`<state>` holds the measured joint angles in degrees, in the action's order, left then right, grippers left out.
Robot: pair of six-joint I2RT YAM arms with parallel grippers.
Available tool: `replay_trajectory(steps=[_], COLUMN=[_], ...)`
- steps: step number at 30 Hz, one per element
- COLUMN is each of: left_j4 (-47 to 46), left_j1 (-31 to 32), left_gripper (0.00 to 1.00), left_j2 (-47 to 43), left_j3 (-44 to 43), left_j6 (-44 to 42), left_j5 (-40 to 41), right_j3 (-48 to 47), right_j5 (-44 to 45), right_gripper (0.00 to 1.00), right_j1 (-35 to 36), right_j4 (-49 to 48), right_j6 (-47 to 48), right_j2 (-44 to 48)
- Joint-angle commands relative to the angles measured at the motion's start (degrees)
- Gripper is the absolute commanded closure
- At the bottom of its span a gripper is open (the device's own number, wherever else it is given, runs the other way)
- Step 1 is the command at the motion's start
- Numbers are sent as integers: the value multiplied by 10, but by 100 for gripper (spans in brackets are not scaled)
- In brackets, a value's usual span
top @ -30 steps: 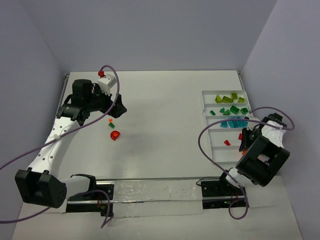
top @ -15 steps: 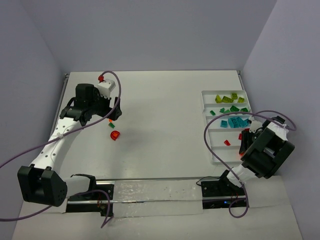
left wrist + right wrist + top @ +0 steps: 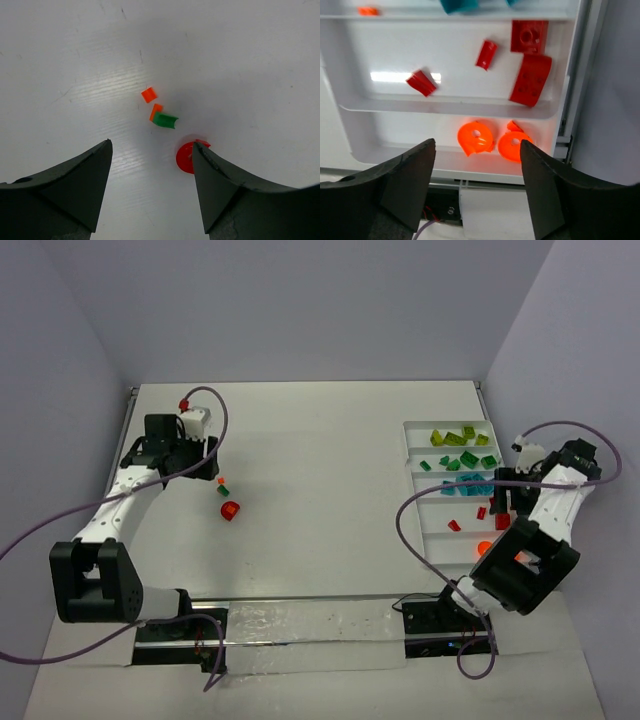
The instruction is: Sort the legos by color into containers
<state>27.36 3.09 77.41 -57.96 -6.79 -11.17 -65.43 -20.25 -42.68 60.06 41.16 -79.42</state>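
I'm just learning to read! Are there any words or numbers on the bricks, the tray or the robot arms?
None: no word, number or sign can be read in any view.
White tray: plain, no label.
Red brick: the bump on top is too blurred to show any letters.
Left arm and right arm: no readable marking.
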Motion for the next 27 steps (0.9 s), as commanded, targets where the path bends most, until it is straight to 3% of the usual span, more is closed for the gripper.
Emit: replay_trajectory(steps=[1, 3, 9, 15, 17, 20, 23, 27], left_j4=[-44, -48, -64, 11, 155, 303, 400, 442], left_j1=[-2, -4, -4, -8, -27, -55, -57, -55], left_gripper=[30, 36, 42, 36, 35, 32, 32, 33], left_j2=[24, 39, 58, 77, 118, 194, 281, 330], left_j3=[8, 10, 16, -16, -75, -197, -297, -348], left_j6=[13, 30, 7, -322, -523, -727, -833, -888], left_j5=[33, 40, 0, -160, -213, -274, -270, -262], right_j3=[-28, -25, -9, -10, -13, -20, -20, -7], right_j5=[-35, -37, -34, -47, -49, -52, -52, -47], right_gripper=[21, 15, 13, 12, 12, 12, 12, 12], right_j1=[39, 67, 134, 151, 155, 157, 157, 158], right_j4=[49, 48, 28, 26, 26, 29, 30, 30], right_j6=[-25, -38, -78, -93, -97, -101, -104, -103], right_j2=[46, 58, 85, 66, 60, 52, 51, 56])
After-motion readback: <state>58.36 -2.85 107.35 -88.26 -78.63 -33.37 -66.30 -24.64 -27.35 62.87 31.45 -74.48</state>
